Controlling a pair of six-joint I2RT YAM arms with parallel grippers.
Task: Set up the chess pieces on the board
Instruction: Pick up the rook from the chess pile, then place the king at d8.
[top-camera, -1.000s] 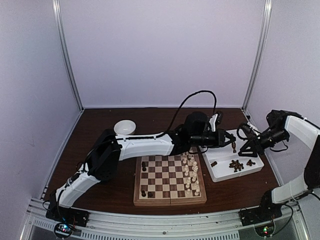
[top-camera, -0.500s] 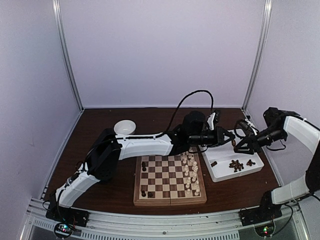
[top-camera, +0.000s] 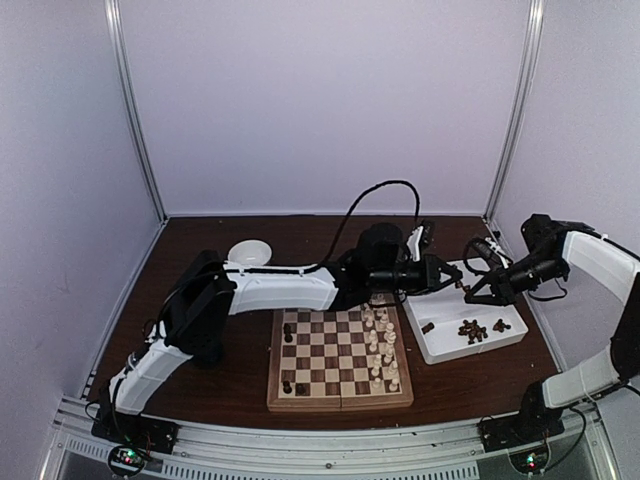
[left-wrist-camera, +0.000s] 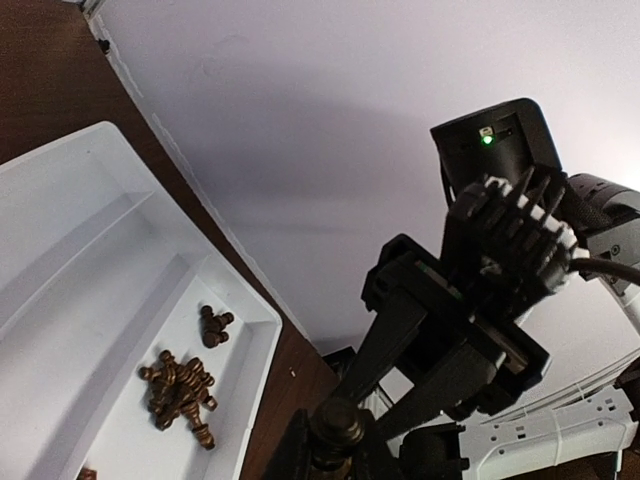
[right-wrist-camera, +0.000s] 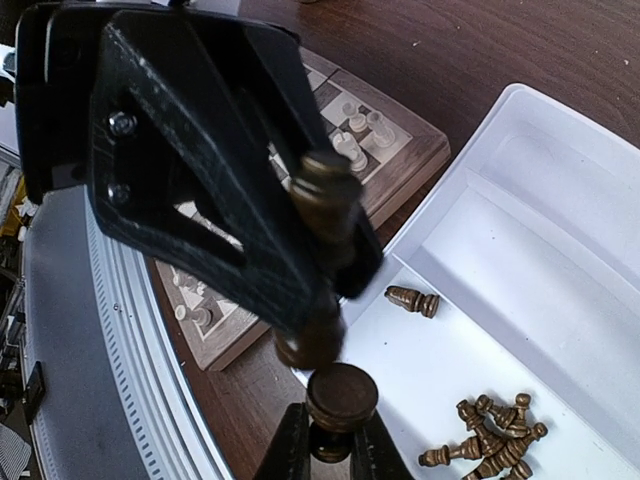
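Observation:
Above the white tray (top-camera: 437, 352) my two grippers meet tip to tip. My left gripper (left-wrist-camera: 340, 447) is shut on a dark brown chess piece (left-wrist-camera: 340, 425). My right gripper (right-wrist-camera: 338, 428) is shut on a round dark turned end (right-wrist-camera: 340, 393), just under the left fingers (right-wrist-camera: 220, 200). I cannot tell whether both hold one piece. The board (top-camera: 340, 402) lies in front of the arms. It carries cream pieces (top-camera: 380, 345) along its right side and dark pieces (top-camera: 288, 330) on its left.
Several loose dark pieces (top-camera: 472, 330) lie heaped in the tray's near compartment, and one more (right-wrist-camera: 412, 300) lies apart on its side. A white bowl (top-camera: 249, 253) stands at the back left. White walls enclose the table.
My right gripper has moved left to just under the left fingers and has shut there. The left gripper has shifted left, still shut.

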